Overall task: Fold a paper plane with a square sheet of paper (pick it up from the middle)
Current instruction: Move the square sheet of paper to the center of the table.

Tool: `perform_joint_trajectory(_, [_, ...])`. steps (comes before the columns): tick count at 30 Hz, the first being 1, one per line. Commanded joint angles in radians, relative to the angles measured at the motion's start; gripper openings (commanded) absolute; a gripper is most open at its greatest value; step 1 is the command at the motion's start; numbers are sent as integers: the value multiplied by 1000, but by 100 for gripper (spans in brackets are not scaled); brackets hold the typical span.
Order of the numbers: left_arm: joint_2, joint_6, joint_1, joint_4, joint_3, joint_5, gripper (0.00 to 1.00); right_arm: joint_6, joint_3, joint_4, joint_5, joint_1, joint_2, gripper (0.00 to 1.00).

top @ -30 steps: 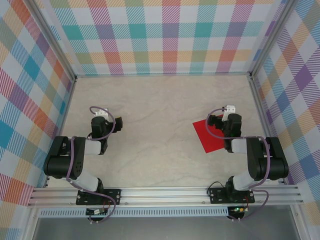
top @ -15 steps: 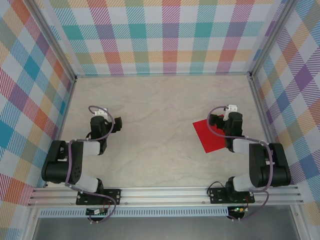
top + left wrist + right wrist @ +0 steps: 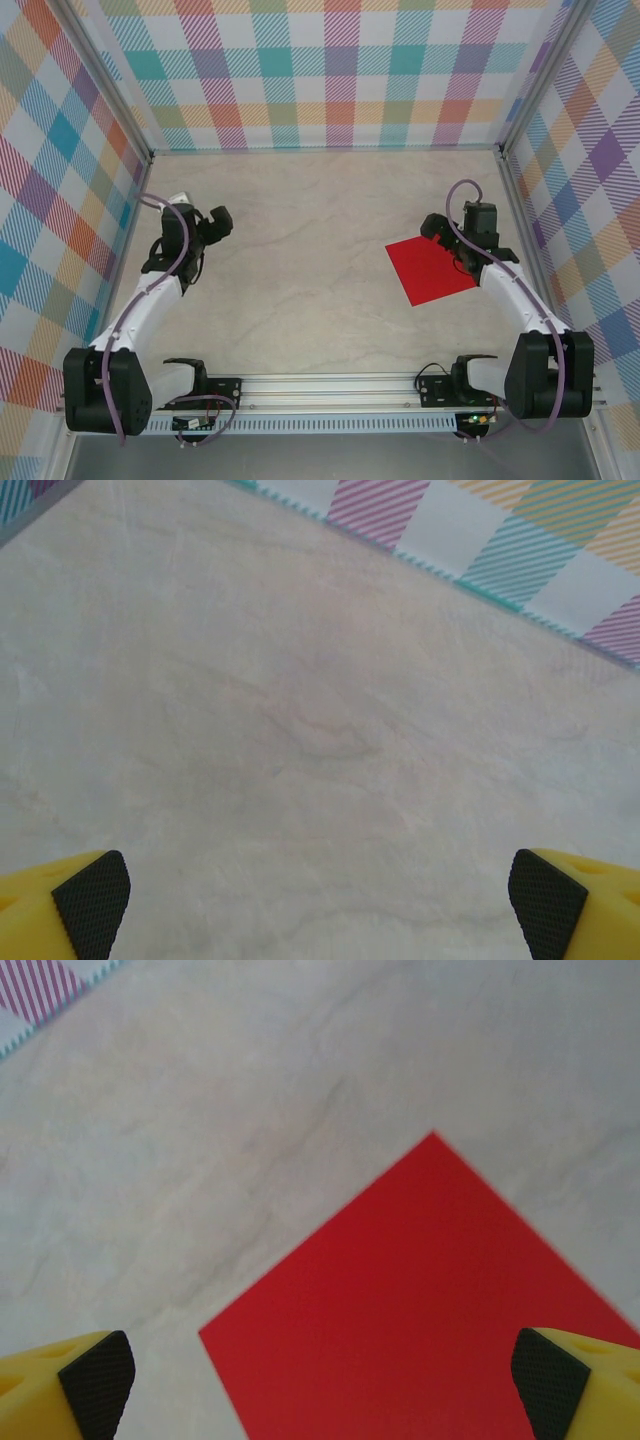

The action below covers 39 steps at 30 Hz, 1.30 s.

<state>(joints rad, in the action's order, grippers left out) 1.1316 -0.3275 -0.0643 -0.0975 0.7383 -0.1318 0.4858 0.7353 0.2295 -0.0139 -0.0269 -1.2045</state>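
1. My right claw (image 3: 430,228) stands wide open with nothing between its fingers. On its wrist camera the yellow, black-padded fingertips (image 3: 97,1385) sit in the bottom corners.
2. That claw is at the far edge of the red sheet of paper (image 3: 432,270). I cannot tell how high above the sheet it hangs.
3. From the wrist, the sheet (image 3: 420,1290) lies between the fingers, flat and unfolded on the table (image 3: 320,200), with one corner pointing away.
4. My left claw (image 3: 218,220) is also wide open and empty, well to the left of the sheet. Its padded fingertips (image 3: 92,890) frame bare table (image 3: 300,680).
5. Beyond the sheet, a checked wall (image 3: 340,70) closes off the far side of the table.
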Motion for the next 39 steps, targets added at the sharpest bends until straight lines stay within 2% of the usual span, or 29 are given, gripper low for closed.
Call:
perform_joint_trajectory(1, [-35, -72, -12, -278, 65, 21, 100, 80, 17, 148, 154, -2, -10, 100])
perform_joint_trajectory(4, [-38, -69, -12, -389, 110, 36, 100, 84, -6, 150, 230, -17, -28, 100])
perform_joint_trajectory(7, [-47, -64, -11, -411, 101, 59, 100, 80, -7, 153, 254, -40, -63, 100])
perform_joint_trajectory(13, [-29, -55, -11, -374, 78, 111, 100, 98, 27, 169, 229, -86, -176, 100])
perform_joint_trajectory(20, [-21, -59, -12, -367, 73, 125, 100, 153, 40, 173, 166, -136, -294, 100])
perform_joint_trajectory(24, [-14, -57, -11, -374, 85, 128, 100, 212, 15, 149, 175, -165, -326, 100])
perform_joint_trajectory(33, [24, -62, -12, -386, 94, 112, 100, 352, 21, 116, 205, -355, -431, 100])
perform_joint_trajectory(39, [52, -69, -12, -399, 98, 123, 100, 429, 107, 134, 210, -507, -500, 100])
